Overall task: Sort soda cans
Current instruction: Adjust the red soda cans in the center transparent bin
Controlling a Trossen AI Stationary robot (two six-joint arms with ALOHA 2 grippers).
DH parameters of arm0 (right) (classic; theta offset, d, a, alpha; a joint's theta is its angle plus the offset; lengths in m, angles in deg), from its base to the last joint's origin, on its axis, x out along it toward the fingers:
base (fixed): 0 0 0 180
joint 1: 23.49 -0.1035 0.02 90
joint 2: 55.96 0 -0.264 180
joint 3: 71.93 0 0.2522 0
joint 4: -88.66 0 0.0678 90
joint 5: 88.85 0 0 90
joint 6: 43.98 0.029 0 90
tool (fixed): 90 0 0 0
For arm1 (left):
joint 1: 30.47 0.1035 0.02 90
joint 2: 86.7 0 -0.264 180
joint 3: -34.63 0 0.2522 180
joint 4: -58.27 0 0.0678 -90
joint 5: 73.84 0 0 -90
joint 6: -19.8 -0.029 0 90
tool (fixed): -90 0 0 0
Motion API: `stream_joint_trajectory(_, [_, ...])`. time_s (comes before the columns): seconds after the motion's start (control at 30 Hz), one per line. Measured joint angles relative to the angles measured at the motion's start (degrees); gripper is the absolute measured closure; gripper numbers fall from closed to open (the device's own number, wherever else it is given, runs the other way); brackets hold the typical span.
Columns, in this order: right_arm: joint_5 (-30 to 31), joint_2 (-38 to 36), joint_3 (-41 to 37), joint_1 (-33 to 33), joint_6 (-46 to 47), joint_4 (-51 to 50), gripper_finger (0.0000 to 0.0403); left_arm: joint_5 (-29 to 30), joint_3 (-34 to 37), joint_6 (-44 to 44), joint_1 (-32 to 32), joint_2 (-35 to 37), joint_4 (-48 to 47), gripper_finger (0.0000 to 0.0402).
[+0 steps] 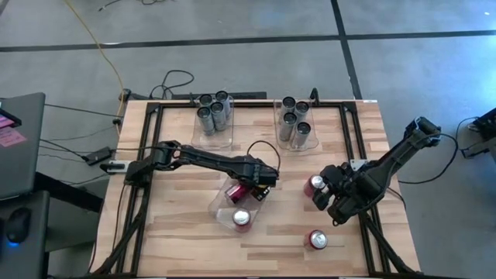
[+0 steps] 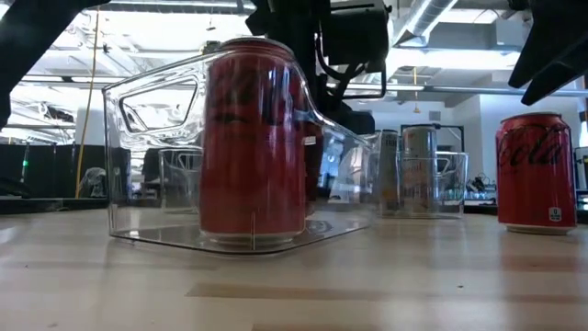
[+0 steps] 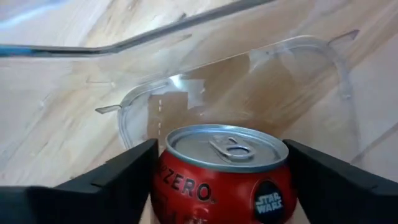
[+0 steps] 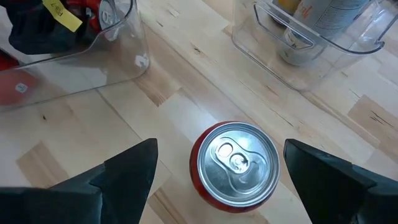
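Front bin (image 1: 225,217) has one red can (image 1: 242,219) standing; left tool (image 1: 260,188) is closing on another red can (image 3: 224,177) inside it. Right tool (image 1: 324,194) is spread above a third (image 4: 237,163). Both back bins (image 1: 204,139) hold silver cans (image 1: 213,111).

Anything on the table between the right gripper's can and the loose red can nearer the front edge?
Nothing: in the high view only bare table separates the can under the right gripper from the loose red can.

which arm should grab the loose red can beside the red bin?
Right. The right end effector hangs open directly over that red can, which stands upright on the table. The left end effector is occupied, closing on another red can over the front bin.
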Motion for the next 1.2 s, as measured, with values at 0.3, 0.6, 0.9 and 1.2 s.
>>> stream_joint_trajectory(0.3, [0.0, 0.0, 0.0, 0.4, 0.5, -0.2, 0.0037, 4.2, -6.0, -3.9, -1.0, 0.4, -1.9, 0.011])
stream_joint_trajectory(0.6, [0.0, 0.0, 0.0, 0.5, 1.1, -0.2, 0.0037, 14.7, -17.3, -8.3, -2.9, 0.6, -6.6, 0.011])
stream_joint_trajectory(0.9, [4.6, 0.0, 0.0, 0.5, 0.8, 1.1, 0.0037, 31.2, -27.6, -14.3, -9.8, 0.7, -7.4, 0.011])
stream_joint_trajectory(1.2, [19.1, 0.0, -4.9, 0.1, -17.6, 26.5, 0.0037, 39.8, -29.5, -17.4, -13.0, 4.4, -4.6, 0.011])
